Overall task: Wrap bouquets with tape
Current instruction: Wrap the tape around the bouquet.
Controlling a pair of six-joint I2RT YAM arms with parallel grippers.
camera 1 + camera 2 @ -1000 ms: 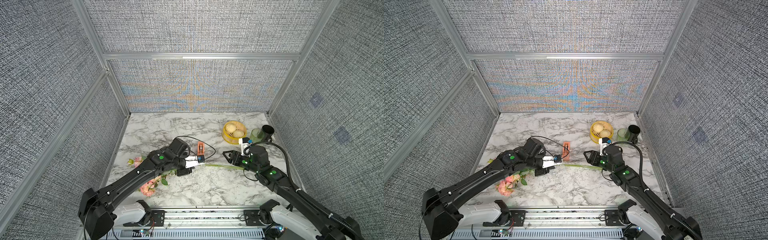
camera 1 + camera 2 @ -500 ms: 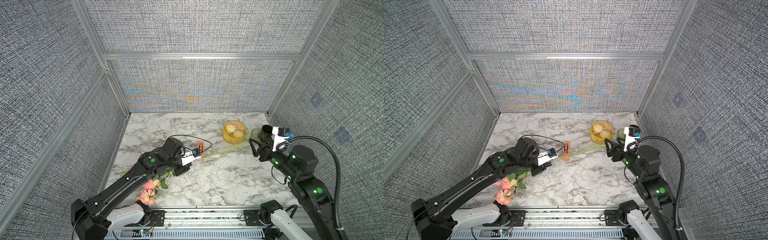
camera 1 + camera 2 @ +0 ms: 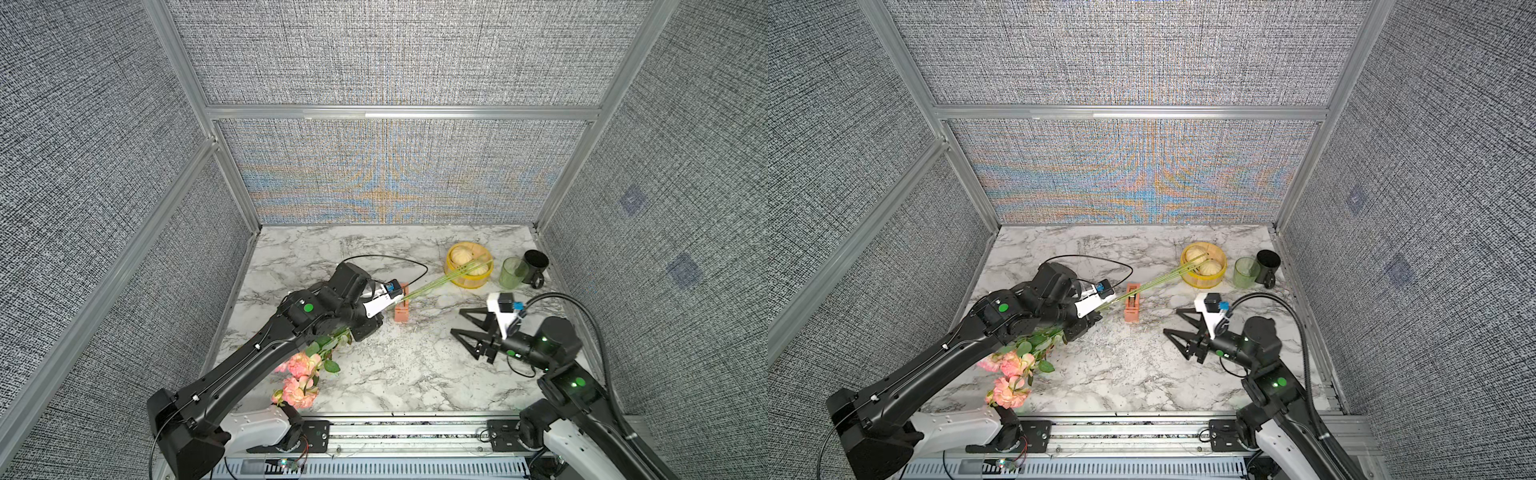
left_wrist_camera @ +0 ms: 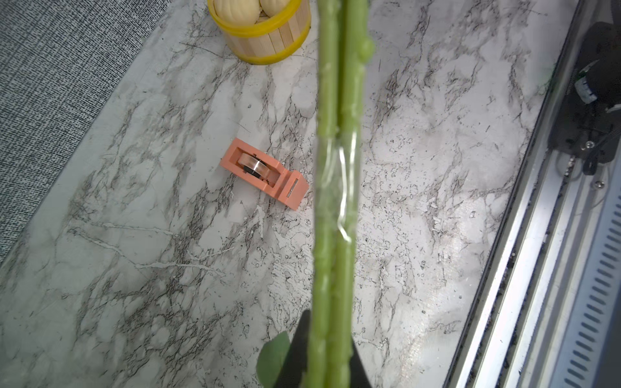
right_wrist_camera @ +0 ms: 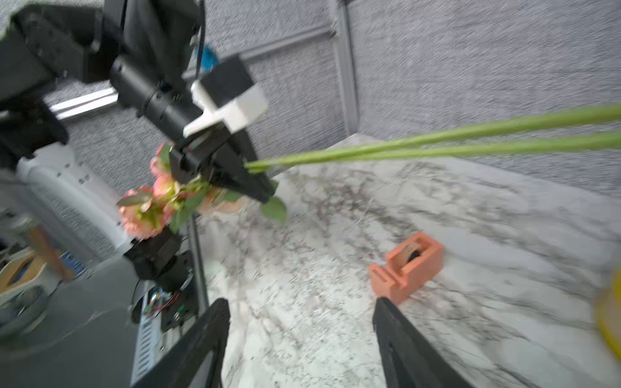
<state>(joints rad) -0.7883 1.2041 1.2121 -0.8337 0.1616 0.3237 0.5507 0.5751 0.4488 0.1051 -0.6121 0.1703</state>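
Marble worktop [image 3: 415, 374]. Gripped tight in left fingers [image 5: 248, 181]: bouquet [image 3: 301, 374], lifted off worktop, blooms at 7 o'clock, stem tips over steamer basket [image 3: 469, 283] at 1 o'clock. Spread wide, empty: right fingers [image 5: 398, 339], 4 o'clock of tape dispenser [image 3: 402, 309] mid-worktop. On stems: clear tape band [image 4: 339, 188], edge lifted. Risks: swing knocking basket; band peeling; stems slipping.

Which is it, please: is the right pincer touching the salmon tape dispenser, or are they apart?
Apart. In both top views, bare marble tabletop shows between the open right pincer and the tape dispenser.
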